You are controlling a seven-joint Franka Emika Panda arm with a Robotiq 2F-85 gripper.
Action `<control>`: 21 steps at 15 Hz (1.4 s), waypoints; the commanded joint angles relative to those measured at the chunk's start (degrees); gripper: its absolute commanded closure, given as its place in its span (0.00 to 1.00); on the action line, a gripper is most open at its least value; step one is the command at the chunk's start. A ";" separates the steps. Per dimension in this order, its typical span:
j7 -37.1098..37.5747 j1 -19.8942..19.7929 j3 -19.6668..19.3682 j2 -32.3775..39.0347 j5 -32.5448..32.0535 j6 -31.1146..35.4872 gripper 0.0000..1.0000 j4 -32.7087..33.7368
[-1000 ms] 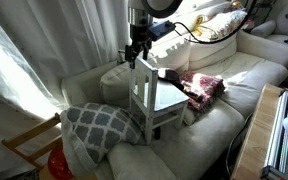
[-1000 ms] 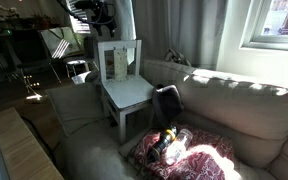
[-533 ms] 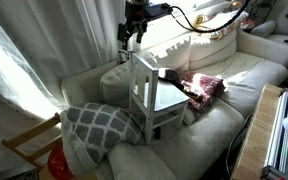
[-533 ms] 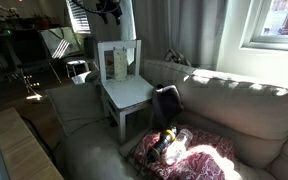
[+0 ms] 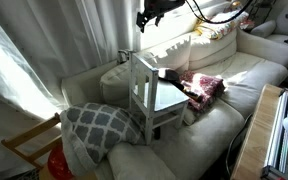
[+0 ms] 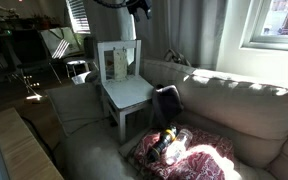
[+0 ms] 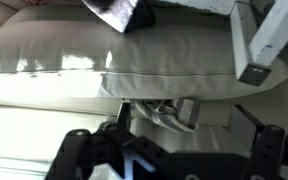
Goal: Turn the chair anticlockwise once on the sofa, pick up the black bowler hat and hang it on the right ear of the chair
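The small white chair [image 5: 148, 92] stands on the cream sofa [image 5: 224, 110]. In both exterior views its backrest is toward the sofa arm [image 6: 124, 75]. The black bowler hat [image 5: 170, 74] lies beside the chair against the back cushion, also shown in an exterior view [image 6: 167, 101]. My gripper [image 5: 147, 16] hangs high above the chair, near the frame's top edge [image 6: 139, 7], apart from everything. In the wrist view the jaws [image 7: 171, 138] are spread wide with nothing between them, above sofa cushion [image 7: 104, 60] and the white chair's backrest [image 7: 269, 35].
A grey lattice-pattern pillow [image 5: 99, 125] leans at the sofa's end. A red patterned blanket [image 5: 206, 86] lies past the hat [image 6: 184, 150]. A bare wood chair frame [image 5: 29, 145] stands by the curtain. A wooden table edge [image 6: 24, 150] is in front.
My gripper has risen from just above the chair's backrest to near the top of the frame and shifted sideways. The chair and hat have not moved.
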 commanded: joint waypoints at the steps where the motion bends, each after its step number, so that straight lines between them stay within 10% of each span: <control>1: 0.74 -0.65 -0.12 0.40 -0.71 0.17 0.00 0.07; 10: 1.69 -1.97 -1.62 6.12 -0.40 -4.24 0.00 4.10; 21: -39.63 -19.81 7.96 23.36 15.02 0.72 0.00 10.74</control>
